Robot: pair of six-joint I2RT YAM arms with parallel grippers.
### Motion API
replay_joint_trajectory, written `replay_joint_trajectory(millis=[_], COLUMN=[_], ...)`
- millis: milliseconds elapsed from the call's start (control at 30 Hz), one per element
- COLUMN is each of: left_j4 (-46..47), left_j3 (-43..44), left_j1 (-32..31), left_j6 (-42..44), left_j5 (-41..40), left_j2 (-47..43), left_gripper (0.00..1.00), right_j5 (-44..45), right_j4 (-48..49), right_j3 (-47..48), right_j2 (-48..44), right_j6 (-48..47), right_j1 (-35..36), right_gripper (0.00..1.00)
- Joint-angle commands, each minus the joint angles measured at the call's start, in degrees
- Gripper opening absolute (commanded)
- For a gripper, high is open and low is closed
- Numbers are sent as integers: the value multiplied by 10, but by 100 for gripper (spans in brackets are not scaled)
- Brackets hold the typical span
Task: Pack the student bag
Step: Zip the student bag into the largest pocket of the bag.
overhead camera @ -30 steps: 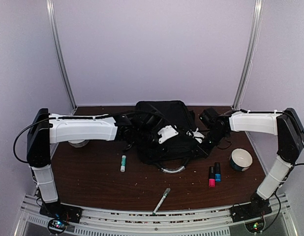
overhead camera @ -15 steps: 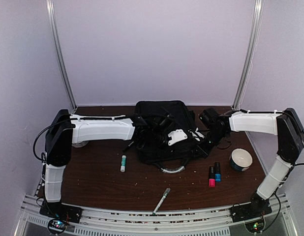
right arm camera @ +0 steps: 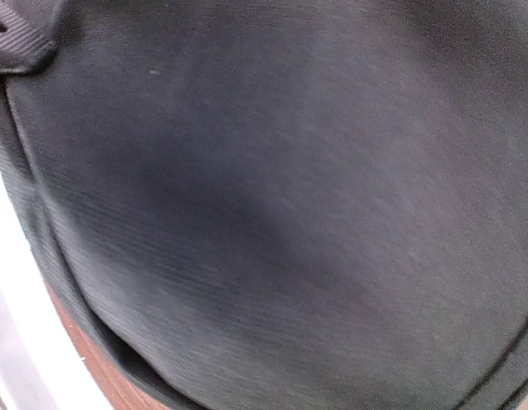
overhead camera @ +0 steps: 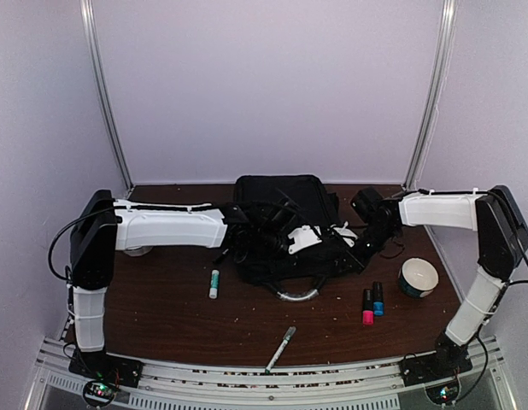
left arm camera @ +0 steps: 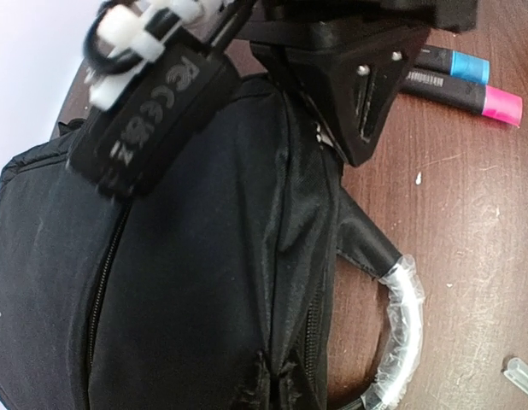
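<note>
L gripper (left arm camera: 337, 137) clenched at zip seam (left arm camera: 285, 201) of large black soft fabric backpack (overhead camera: 285, 198), prob. to open it; R gripper (overhead camera: 353, 246) clenched at its edge, prob. bracing; 2 grasps unconfirmed.

We saw a dark brown wooden table (overhead camera: 161, 316) enclosed by plain pale lilac walls (overhead camera: 272, 85), with two silver poles (overhead camera: 106, 94) in the back corners, under soft, even light.

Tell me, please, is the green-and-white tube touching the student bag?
Apart. The top external view shows the green-and-white tube lying left of the student bag, with a strip of bare brown table between them.
</note>
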Motion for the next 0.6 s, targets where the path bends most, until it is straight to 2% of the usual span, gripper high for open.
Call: replay_joint_trajectory(millis=[0,200,567], left_j4=[-11,15,36], left_j3=[-52,-106,-140], left_j1=[5,5,2], left_j6=[2,-4,-6], left_j5=[-20,-17,-15], left_j2=[-62,-99,-125], left_gripper=[3,1,0], right_j5=[29,50,93], right_j4=[-22,-43,-75], right_j3=[20,73,155], right_j2=[25,66,124], right_j6=[3,0,-7], right_j1=[-49,-71,-92], right_gripper=[0,0,0])
